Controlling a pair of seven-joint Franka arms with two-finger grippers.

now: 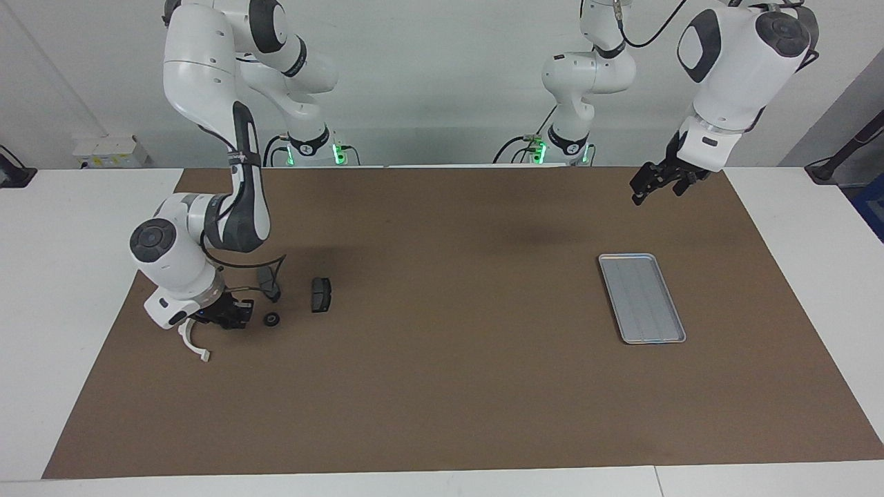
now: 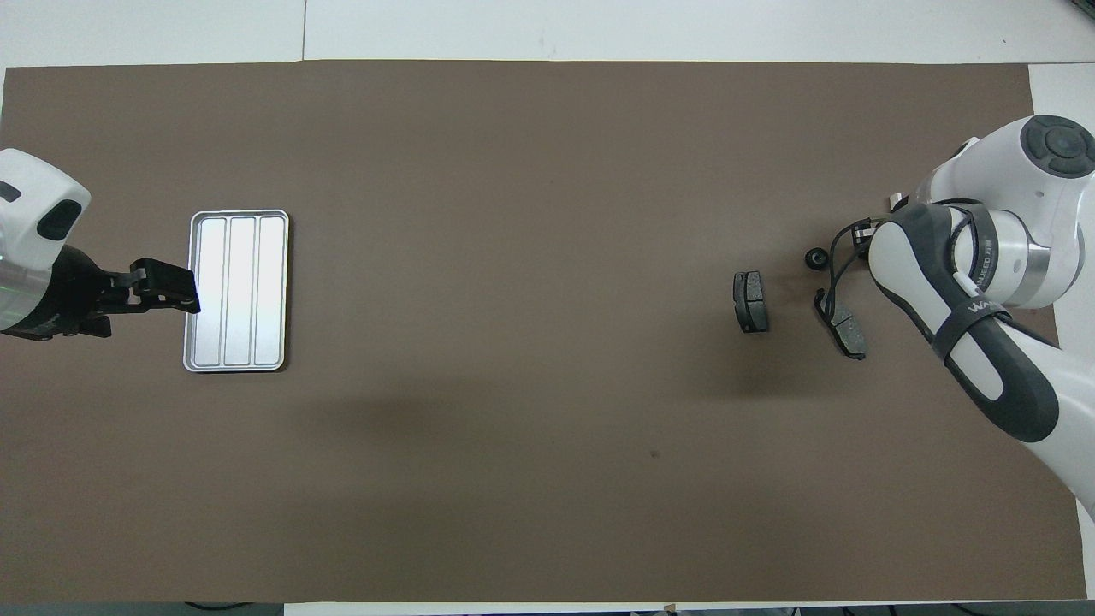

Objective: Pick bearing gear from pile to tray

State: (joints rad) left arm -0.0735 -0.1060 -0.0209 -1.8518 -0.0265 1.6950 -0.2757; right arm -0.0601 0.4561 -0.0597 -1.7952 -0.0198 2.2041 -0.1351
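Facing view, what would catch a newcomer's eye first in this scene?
Probably the right gripper, low at the small pile of parts toward the right arm's end of the brown mat: a black ring, two dark brake-pad plates and a white curved arc. Next the bare silver tray toward the left arm's end, with the left gripper raised in the air near it.

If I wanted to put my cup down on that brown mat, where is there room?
The wide stretch of brown mat between the tray and the pile lies bare. It is crowded at the right arm's end, where the right gripper sits low among the small parts. The left gripper hangs over the mat beside the tray.
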